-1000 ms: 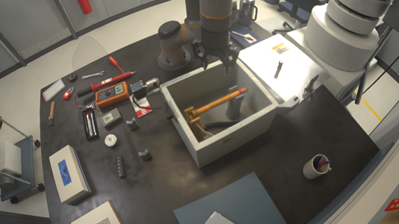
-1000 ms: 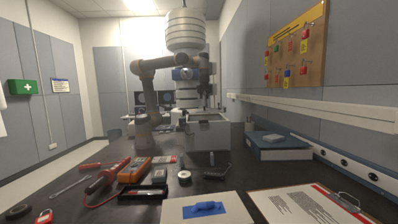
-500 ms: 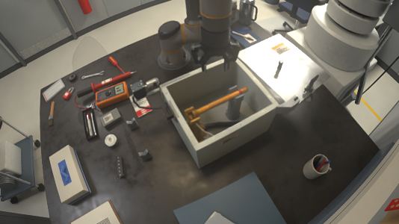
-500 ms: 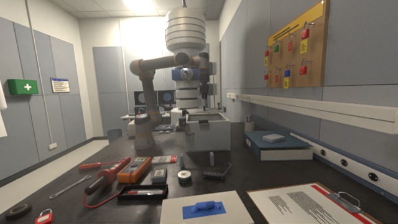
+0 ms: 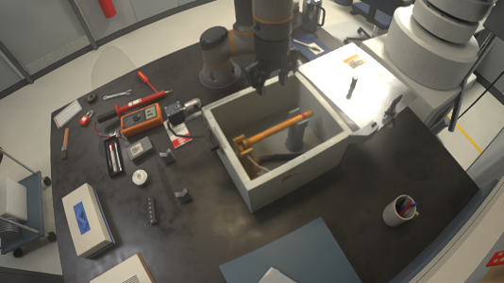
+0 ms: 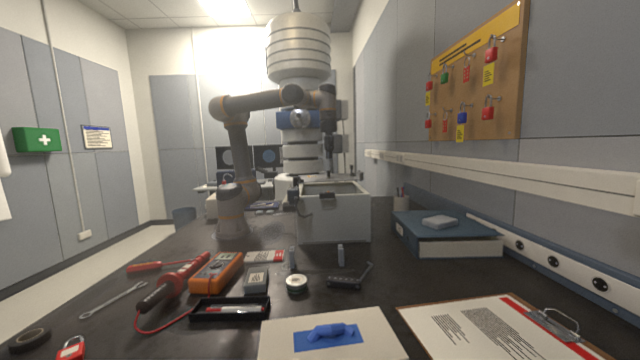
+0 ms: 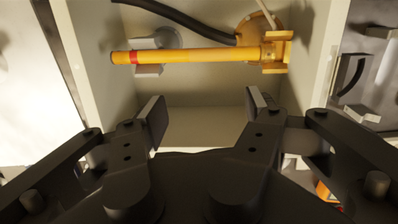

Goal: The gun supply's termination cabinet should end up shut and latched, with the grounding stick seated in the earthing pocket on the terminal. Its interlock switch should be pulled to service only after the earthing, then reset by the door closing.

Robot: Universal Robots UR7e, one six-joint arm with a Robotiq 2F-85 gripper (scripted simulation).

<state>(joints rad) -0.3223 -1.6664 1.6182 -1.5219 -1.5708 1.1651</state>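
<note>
The white termination cabinet sits open on the dark bench, its door swung flat toward the rear right. My gripper hangs over the cabinet's back rim, open and empty. Inside lies the orange grounding stick with a red band near its free end. Its brass head rests at the brass terminal near the front left wall. The shaft passes over a grey post. A black cable runs along the cabinet floor. I cannot make out the interlock switch.
The cabinet's back wall stands just under my fingers. The arm's base is behind the cabinet to the left. A large grey column rises beyond the door. Tools and a multimeter lie left of the cabinet. A cup stands front right.
</note>
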